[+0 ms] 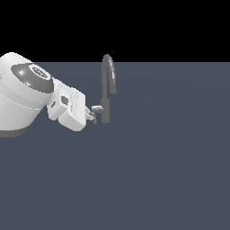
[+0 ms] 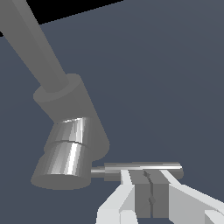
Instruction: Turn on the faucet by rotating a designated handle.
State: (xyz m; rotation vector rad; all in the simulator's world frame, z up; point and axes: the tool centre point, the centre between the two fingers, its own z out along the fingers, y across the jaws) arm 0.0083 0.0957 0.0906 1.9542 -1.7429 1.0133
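The faucet [image 1: 106, 108] is a small grey tap with a slim post and a tall arched spout [image 1: 110, 72], standing on the dark floor. Its handle [image 1: 96, 108] sticks out of the post toward the exterior view's left. My gripper [image 1: 92, 117] sits right at the handle, just below its end. In the wrist view the fingers [image 2: 142, 194] are pressed together with nothing between them. Their tips lie against the thin lever bar [image 2: 144, 166], which crosses just beyond them. The shiny stub [image 2: 65, 153] joins the bar to the post [image 2: 72, 103].
The white arm and wrist [image 1: 27, 94] fill the exterior view's left side beside the faucet. The flat dark grey floor [image 1: 157, 170] stretches around it.
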